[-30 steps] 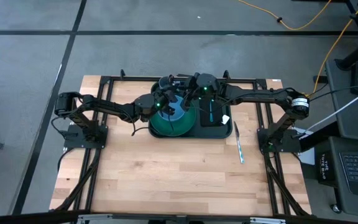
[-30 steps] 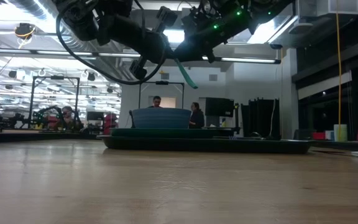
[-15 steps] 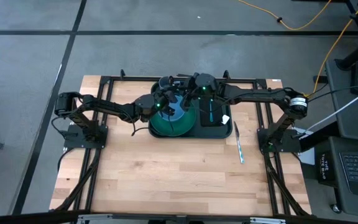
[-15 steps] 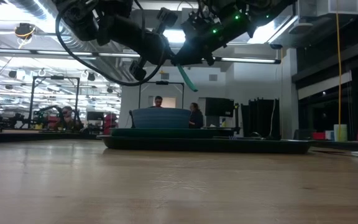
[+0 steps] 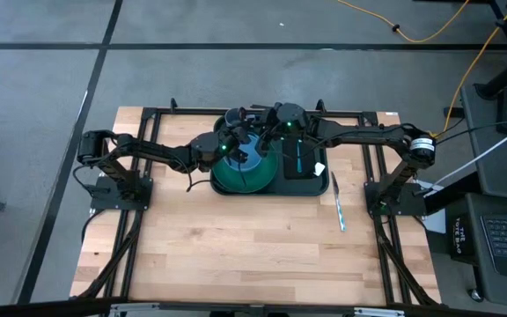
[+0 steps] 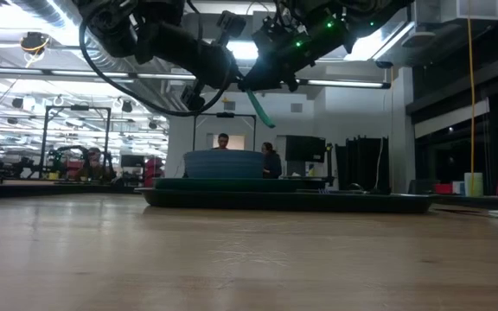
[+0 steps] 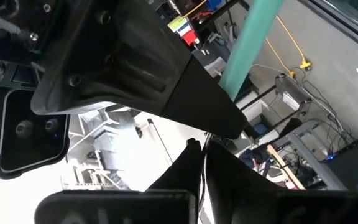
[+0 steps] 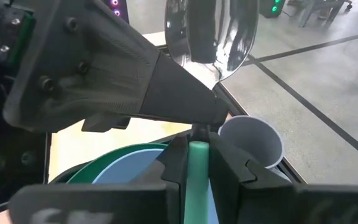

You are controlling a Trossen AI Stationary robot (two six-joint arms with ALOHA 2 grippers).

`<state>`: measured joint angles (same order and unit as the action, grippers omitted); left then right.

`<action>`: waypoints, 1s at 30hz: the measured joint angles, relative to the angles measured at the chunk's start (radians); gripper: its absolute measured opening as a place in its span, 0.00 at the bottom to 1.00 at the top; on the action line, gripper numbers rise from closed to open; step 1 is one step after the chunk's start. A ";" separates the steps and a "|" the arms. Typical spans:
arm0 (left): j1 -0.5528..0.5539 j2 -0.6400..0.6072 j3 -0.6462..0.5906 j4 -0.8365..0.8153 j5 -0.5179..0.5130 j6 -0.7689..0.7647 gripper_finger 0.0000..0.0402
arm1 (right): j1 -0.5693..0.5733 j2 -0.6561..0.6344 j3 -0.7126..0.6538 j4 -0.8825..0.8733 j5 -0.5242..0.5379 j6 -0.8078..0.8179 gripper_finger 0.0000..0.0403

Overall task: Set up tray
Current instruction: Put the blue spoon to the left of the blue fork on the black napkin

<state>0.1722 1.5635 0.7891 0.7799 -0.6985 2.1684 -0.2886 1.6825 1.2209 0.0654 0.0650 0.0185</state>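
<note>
Over the dark green tray (image 5: 271,190), both grippers meet on one spoon with a shiny bowl (image 8: 210,31) and a green handle (image 6: 262,108). My left gripper (image 5: 240,145) comes from the table's left and is shut at the spoon's neck. My right gripper (image 8: 197,155) comes from the right and is shut on the handle. A green plate (image 5: 236,180) lies on the tray and carries a blue bowl (image 5: 252,161). A black napkin (image 5: 309,163) with a teal-handled utensil (image 5: 298,158) on it lies on the tray's right part. My left gripper has its shut fingertips (image 8: 185,121) at the spoon's thin neck (image 8: 211,84), just below the bowl, reaching in level from the table's left. The touching point itself is hidden behind the fingertips. My right gripper pinches the green handle (image 8: 197,149) between its two fingers, which slant down from the table's right. The spoon is lifted clear above the blue bowl, with the handle's free end (image 6: 268,123) slanting down below the fingers.
A knife (image 5: 337,207) lies on the bare wood to the right of the tray. A pale cup (image 8: 253,140) stands beside the plate. People move in the room beyond the table's far edge (image 6: 271,160). Open wood lies between the tray and the near edge.
My right gripper has closed in on the spoon's green handle. Both arms have kept their places above the tray, and the spoon stays lifted between them.
</note>
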 joint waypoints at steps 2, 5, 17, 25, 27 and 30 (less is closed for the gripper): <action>0.000 0.000 0.000 0.000 0.002 -0.001 0.02 | 0.000 0.000 0.000 -0.001 -0.002 0.000 0.12; 0.000 0.000 0.000 0.001 0.008 -0.002 0.06 | 0.000 0.000 0.000 -0.007 -0.008 -0.001 0.12; -0.044 0.000 0.000 0.010 -0.057 -0.029 0.21 | -0.019 -0.004 0.000 -0.029 -0.059 -0.004 0.12; -0.061 0.000 0.001 0.006 -0.091 -0.028 0.23 | -0.031 -0.007 0.000 -0.030 -0.080 -0.002 0.12; -0.061 0.000 0.001 0.004 -0.110 -0.037 0.22 | -0.031 -0.007 0.000 -0.031 -0.089 -0.002 0.12; -0.062 0.000 0.002 -0.010 -0.141 -0.062 0.22 | -0.031 -0.007 0.000 -0.031 -0.089 -0.001 0.12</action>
<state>0.1101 1.5631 0.7906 0.7697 -0.8393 2.1063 -0.3191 1.6756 1.2211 0.0349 -0.0237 0.0174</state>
